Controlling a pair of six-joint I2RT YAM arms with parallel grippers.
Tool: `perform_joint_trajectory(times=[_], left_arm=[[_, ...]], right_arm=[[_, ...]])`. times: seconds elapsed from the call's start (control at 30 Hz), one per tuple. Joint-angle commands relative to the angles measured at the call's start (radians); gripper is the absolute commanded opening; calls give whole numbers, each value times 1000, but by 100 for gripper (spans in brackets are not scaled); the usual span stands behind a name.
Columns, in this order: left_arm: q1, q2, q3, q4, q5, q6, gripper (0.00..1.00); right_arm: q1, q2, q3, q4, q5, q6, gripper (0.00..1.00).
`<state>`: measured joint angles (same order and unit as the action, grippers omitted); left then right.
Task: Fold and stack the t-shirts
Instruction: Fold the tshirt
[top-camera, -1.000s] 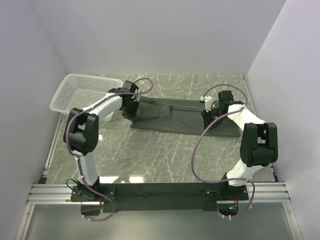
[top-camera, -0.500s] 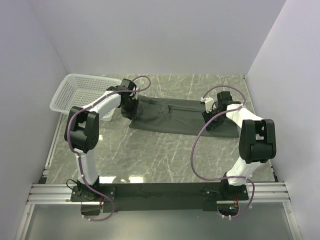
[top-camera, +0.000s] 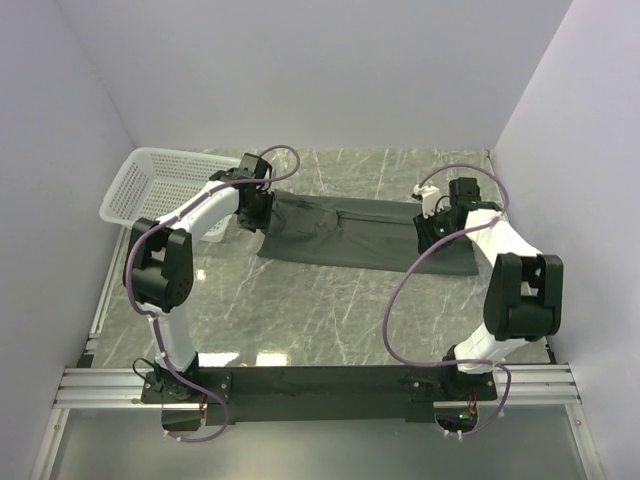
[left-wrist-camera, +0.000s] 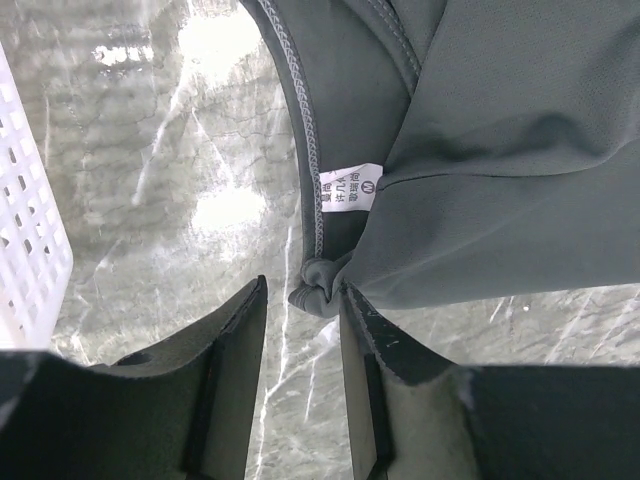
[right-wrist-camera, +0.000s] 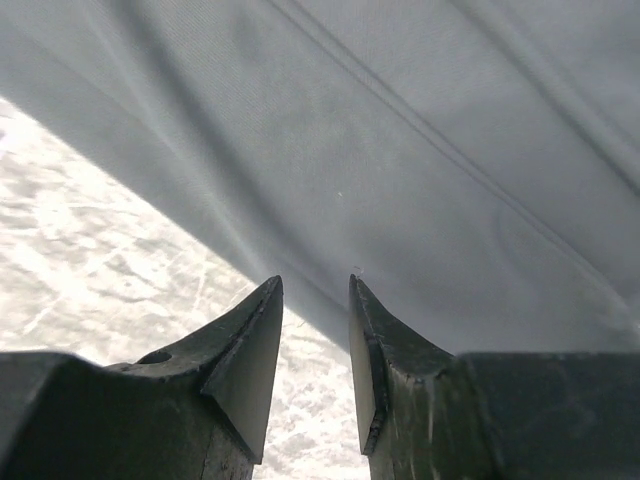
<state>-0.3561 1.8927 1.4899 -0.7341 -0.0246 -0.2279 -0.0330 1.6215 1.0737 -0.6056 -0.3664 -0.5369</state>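
The shirt (top-camera: 350, 232) looks soft and limp; I'd pinch its collar (left-wrist-camera: 310, 200). My left gripper (left-wrist-camera: 303, 288) and right gripper (right-wrist-camera: 315, 282) stand narrowly parted, empty.

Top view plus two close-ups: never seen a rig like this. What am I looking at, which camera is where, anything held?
Two robot arms are bolted at the near edge of a marble-look table. The wide picture looks down from above and behind them. The other two come from a camera on each wrist, with that arm's own fingers at the bottom.

A dark grey-green t-shirt lies in a long strip, with a white mesh basket at the far left. The left gripper stands open at the collar, near the white neck label, and a bunched bit of collar sits at its fingertips. The right gripper is open over the shirt's other end. Nothing looks gripped.
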Motion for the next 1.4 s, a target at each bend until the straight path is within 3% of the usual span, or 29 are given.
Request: perform_joint_trajectory(times=[0.0, 0.1, 0.3, 0.5, 0.67, 0.9, 1.23, 1.37], left_arm=[[-4, -29, -3, -5, -20, -11, 41], [-4, -23, -10, -1, -9, -21, 40], [-23, -168, -72, 84, 17, -33, 39], [-26, -273, -183, 198, 162, -91, 35], [-27, -173, -206, 271, 262, -162, 27], [-29, -38, -166, 349, 244, -221, 23], [-23, 120, -155, 375, 170, -231, 21], [-23, 108, -146, 383, 176, -222, 25]], right_arm=[[-15, -98, 48, -23, -89, -6, 40], [-15, -123, 63, -40, -143, -14, 40], [-15, -132, 80, -37, -247, -29, 40], [-15, -84, 130, -34, -313, 0, 40], [-15, -71, 147, -33, -332, 31, 39], [-33, -98, 131, -10, -324, 57, 39], [-61, -95, 121, -13, -339, 66, 39], [-64, -101, 112, -17, -338, 57, 39]])
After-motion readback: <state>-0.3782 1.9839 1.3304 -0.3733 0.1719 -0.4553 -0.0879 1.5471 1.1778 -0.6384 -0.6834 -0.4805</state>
